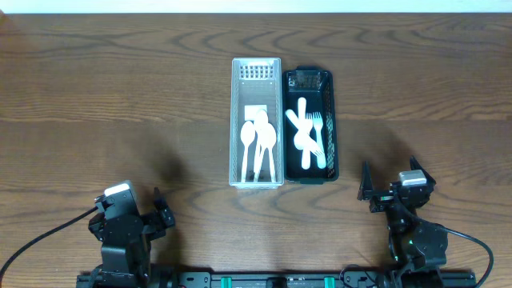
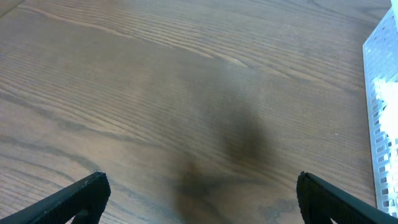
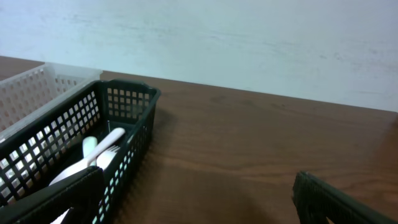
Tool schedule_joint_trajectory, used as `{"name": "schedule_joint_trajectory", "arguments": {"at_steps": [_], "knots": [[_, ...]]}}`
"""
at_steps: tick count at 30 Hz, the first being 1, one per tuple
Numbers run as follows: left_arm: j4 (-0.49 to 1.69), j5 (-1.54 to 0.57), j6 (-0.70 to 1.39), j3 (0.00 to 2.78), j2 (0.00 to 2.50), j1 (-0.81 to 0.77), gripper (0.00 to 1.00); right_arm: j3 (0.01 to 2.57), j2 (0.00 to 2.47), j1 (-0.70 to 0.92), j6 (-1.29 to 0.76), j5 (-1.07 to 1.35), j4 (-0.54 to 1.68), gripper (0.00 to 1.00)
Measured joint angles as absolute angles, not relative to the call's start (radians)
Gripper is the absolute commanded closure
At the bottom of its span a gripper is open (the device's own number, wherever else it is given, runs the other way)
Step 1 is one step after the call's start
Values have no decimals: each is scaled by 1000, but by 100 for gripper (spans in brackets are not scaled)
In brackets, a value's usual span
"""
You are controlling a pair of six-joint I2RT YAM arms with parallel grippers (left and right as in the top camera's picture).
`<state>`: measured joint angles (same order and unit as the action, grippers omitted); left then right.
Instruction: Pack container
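Hovering well above the near left part of the wooden table point(image 1: 96, 96), the left gripper point(image 1: 162, 210) has its fingers spread wide and released, grasping nothing. Its wrist view shows only bare wood grain between the two dark fingertips point(image 2: 87, 191), with a strip of the white basket point(image 2: 380, 93) at the right edge. In the middle of the table, toward the far side, the white basket point(image 1: 256, 66) lies lengthwise with white plastic spoons point(image 1: 258, 144) inside it, their bowls pointing to the far end. Touching its right wall, the black basket point(image 1: 330, 120) lies parallel to it and holds white plastic forks point(image 1: 308, 136) that cross one another. Both baskets are well apart from either arm. At the near right, the right gripper point(image 1: 390, 171) is likewise parted and empty. From its wrist camera, the black basket point(image 3: 118, 106) sits ahead to the left with a white utensil handle point(image 3: 99, 146) showing inside, the white basket point(image 3: 31, 87) lies behind it, and a pale wall point(image 3: 249, 43) rises beyond the table edge.
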<state>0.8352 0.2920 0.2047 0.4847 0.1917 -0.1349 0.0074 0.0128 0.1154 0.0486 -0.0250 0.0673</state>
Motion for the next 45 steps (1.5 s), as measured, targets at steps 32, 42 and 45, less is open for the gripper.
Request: {"name": "schedule_joint_trajectory", "arguments": {"at_steps": [32, 42, 45], "knots": [[824, 236, 174, 468, 11, -126, 2, 7, 13, 115, 49, -22, 68, 1], [266, -6, -107, 227, 10, -93, 2, 7, 13, 115, 49, -21, 68, 1], [167, -40, -137, 142, 10, -78, 2, 7, 13, 115, 49, -21, 68, 1]]}}
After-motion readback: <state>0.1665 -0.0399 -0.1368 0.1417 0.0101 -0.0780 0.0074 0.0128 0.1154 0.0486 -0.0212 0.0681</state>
